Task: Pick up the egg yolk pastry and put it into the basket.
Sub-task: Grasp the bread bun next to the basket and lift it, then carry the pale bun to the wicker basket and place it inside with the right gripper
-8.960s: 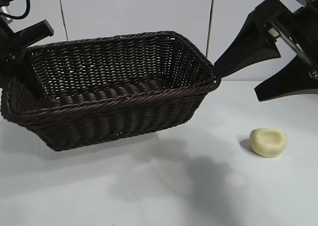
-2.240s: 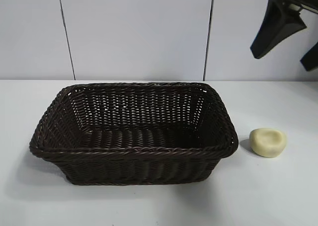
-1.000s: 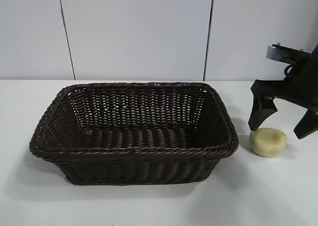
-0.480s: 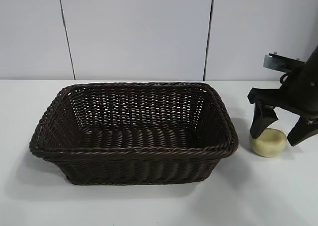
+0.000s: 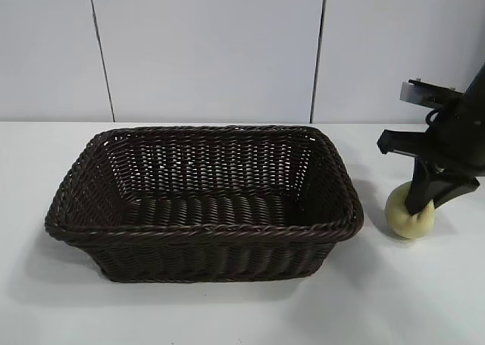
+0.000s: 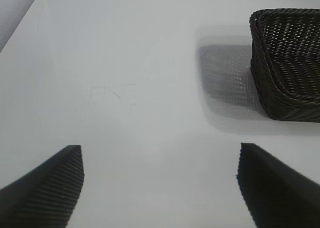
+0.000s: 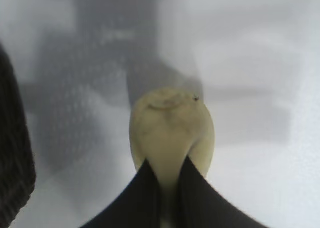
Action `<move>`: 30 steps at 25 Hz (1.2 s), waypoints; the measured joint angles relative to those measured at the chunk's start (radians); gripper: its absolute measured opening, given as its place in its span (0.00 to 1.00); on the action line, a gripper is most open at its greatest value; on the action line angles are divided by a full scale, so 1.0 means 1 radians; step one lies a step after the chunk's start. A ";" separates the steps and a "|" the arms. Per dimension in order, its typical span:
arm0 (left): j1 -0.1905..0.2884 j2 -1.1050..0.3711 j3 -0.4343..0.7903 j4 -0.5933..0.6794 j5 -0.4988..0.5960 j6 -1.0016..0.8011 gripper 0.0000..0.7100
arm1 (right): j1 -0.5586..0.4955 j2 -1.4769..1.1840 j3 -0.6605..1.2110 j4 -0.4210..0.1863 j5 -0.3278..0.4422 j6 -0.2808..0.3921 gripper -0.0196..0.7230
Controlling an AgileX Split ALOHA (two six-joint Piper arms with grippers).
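From outside, we see the right gripper [image 5: 421, 206] pinching the egg yolk pastry [image 5: 408, 217] near the table's [image 5: 227, 315] right edge, beside the basket [image 5: 204, 231]. Our left wrist view shows the left gripper [image 6: 160, 188] spread above the table. The right wrist view shows fingers [image 7: 145, 193] squeezing the pastry.

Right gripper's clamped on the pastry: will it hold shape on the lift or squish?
Probably holds shape: in the right wrist view the egg yolk pastry looks still rounded between the right gripper's fingers. It seems small and light, so the lift should be easy. Its matte surface likely won't slip, though a hard squeeze might crack it.
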 joint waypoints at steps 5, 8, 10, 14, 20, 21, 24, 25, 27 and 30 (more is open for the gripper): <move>0.000 0.000 0.000 0.000 0.000 0.000 0.85 | 0.024 -0.114 -0.126 0.000 0.183 0.000 0.07; 0.000 0.000 0.000 0.000 0.000 0.000 0.85 | 0.061 -0.167 -0.197 0.000 0.233 0.007 0.07; 0.000 0.000 0.000 0.000 0.000 0.000 0.85 | 0.088 -0.180 -0.229 0.000 0.243 0.026 0.07; 0.000 0.000 0.000 0.000 0.000 0.000 0.85 | 0.164 -0.175 -0.241 0.000 0.233 0.053 0.07; 0.000 0.000 0.000 0.000 0.000 0.000 0.85 | 0.328 -0.135 -0.241 0.042 0.146 0.073 0.07; 0.000 0.000 0.000 0.000 0.000 0.000 0.85 | 0.359 -0.125 -0.241 0.050 0.131 0.073 0.07; 0.000 0.000 0.000 0.000 0.000 0.000 0.85 | 0.446 -0.092 -0.241 0.060 0.081 0.076 0.07; 0.000 0.000 0.000 0.000 0.000 0.000 0.85 | 0.472 -0.081 -0.241 0.063 0.059 0.076 0.07; 0.000 0.000 0.000 0.000 0.000 0.000 0.85 | 0.510 -0.063 -0.241 0.067 0.018 0.076 0.07; 0.000 0.000 0.000 0.000 0.000 0.000 0.85 | 0.538 -0.040 -0.241 0.072 -0.030 0.076 0.07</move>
